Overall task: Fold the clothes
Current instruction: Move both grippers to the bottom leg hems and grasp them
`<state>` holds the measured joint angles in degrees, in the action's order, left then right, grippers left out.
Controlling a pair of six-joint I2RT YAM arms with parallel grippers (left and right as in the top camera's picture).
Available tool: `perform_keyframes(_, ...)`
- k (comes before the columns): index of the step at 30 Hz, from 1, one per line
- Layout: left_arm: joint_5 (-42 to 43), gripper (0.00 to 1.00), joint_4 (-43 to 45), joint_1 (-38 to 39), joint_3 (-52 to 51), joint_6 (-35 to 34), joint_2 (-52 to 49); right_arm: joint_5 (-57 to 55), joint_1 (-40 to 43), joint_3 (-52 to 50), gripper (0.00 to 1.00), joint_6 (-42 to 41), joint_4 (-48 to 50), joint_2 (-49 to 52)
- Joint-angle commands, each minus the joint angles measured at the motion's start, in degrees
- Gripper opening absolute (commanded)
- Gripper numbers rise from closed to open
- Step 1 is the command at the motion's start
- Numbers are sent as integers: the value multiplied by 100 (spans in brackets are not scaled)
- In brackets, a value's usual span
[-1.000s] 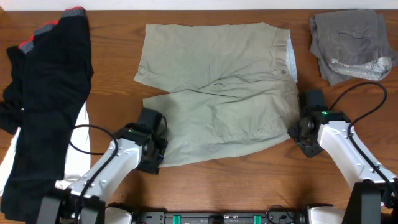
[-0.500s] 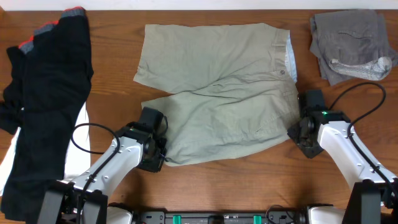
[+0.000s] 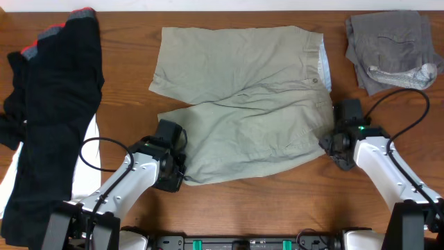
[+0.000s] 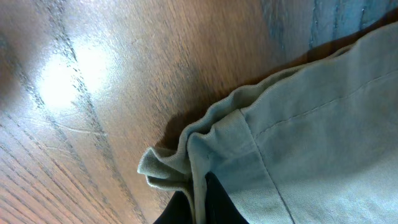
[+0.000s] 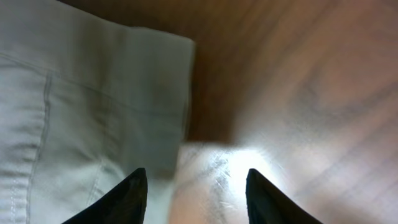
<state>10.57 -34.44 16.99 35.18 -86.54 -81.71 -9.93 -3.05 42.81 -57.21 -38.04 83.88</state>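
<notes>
Two hands were seen from overhead at the near edge of the khaki shorts [image 3: 243, 104]. The shorts were spread flat across the middle of the surface [image 3: 277, 215], waistband to the right. Compared with a second earlier, the left hand [image 3: 177, 170] had been clenched on the corner of the near leg's hem, and that hem had been drawn slightly inward and bunched. The right hand [image 3: 333, 142] had been shifted a little toward the waistband corner. Black garments with red-grey trim [image 3: 55, 90] were heaped at the left, over a white one [image 3: 84, 177]. Grey shorts [image 3: 388, 42] were piled at the far right corner. All of these lay well apart from the khaki pair.

From the left wrist, the hem [image 4: 249, 143] was shown gathered into folds and pinched between the dark fingers [image 4: 217, 202] at the bottom edge, with bare wood beside it.

From the right wrist, the fingers [image 5: 121, 199] were shown spread and released, with nothing grasped. One was placed over the cloth and the other over bare wood, and the shorts' side edge was seen lying between them.
</notes>
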Motion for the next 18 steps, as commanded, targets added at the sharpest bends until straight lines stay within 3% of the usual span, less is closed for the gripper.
perform_keyframes(1,20,6,2,7,-57,96,-59,-140,-70,-295,50,234,387,15)
perform_keyframes(11,61,6,31,7,-57,225,-59,-142,-68,-723,41,566,1552,166)
perform_keyframes(18,59,6,31,7,-57,227,-59,17,-68,-741,36,564,1797,702)
